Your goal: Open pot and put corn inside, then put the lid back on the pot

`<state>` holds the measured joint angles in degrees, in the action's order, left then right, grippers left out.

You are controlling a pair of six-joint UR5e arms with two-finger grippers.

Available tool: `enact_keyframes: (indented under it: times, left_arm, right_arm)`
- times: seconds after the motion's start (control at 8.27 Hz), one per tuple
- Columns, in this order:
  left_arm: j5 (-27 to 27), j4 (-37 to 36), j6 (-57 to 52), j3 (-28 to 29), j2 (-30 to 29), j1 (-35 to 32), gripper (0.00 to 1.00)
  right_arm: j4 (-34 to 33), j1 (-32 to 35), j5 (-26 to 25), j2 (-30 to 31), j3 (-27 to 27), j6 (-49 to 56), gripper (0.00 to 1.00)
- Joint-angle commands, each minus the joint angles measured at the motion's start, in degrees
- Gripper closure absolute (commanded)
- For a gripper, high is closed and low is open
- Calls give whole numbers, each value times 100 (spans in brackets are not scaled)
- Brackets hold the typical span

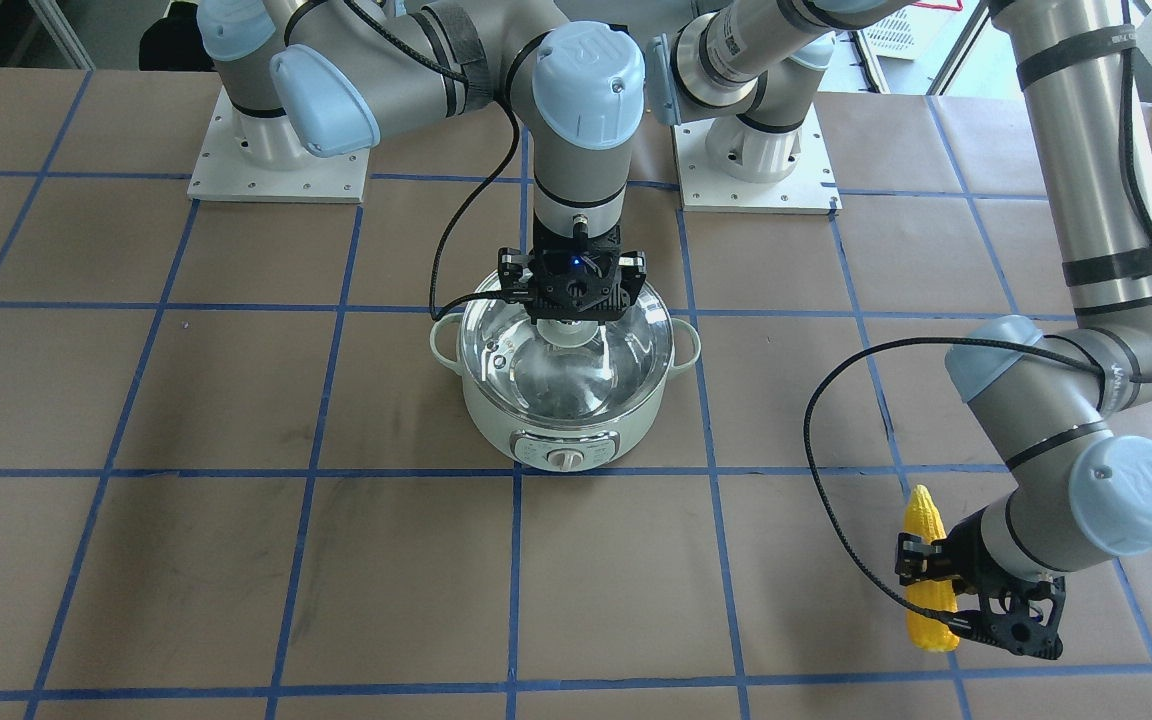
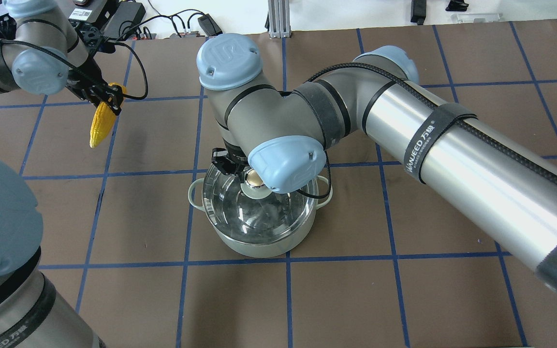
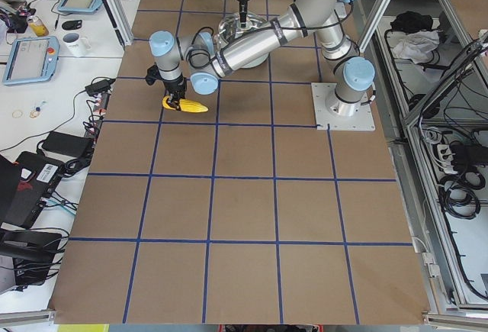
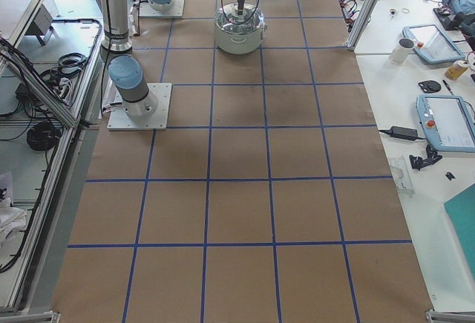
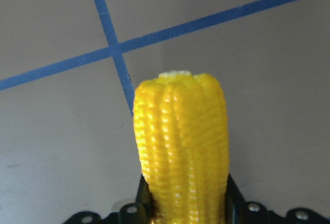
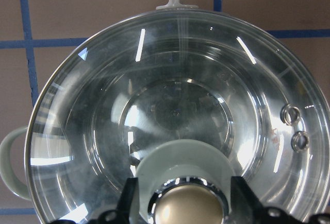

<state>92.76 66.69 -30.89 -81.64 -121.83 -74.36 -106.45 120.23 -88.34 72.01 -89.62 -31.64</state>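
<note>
The pale mint pot point(image 1: 566, 445) stands mid-table with the clear glass lid point(image 1: 576, 370) seated on it. My right gripper point(image 1: 573, 318) hangs straight down over the lid. In the right wrist view its fingers point(image 6: 130, 195) are closing on both sides of the green knob base under the gold ball point(image 6: 188, 208). My left gripper point(image 1: 936, 585) is shut on the yellow corn point(image 1: 929, 570) around its middle, low over the table, far from the pot on my left side. The corn also shows in the overhead view point(image 2: 102, 123) and the left wrist view point(image 5: 180, 147).
The brown table cover carries a blue tape grid. Two white arm base plates point(image 1: 278, 160) lie behind the pot. My right arm's long link point(image 2: 452, 145) crosses above the table on the right. Desks with tablets and a mug point(image 3: 75, 42) stand beyond the table's far edge.
</note>
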Motion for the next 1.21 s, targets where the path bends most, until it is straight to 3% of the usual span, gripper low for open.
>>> enact_keyframes:
  times: [0.0,0.24,0.73,1.09]
  left_arm:
    - [23,659,748,-10,711,-17,100]
    - [5,1221,953,-18,1133,-140,100]
    - [-74,1987,2075,-36,1801,-850,100]
    - [-408,2023,2911,-80,2092,-1308,100]
  right_arm:
    - [-7,0,10,6,6,-9,57]
    - [-7,0,1,15,40,0,67]
    - [185,-236,-113,497,128,123,69]
    - [1387,-1341,-96,1568,129,1173,74]
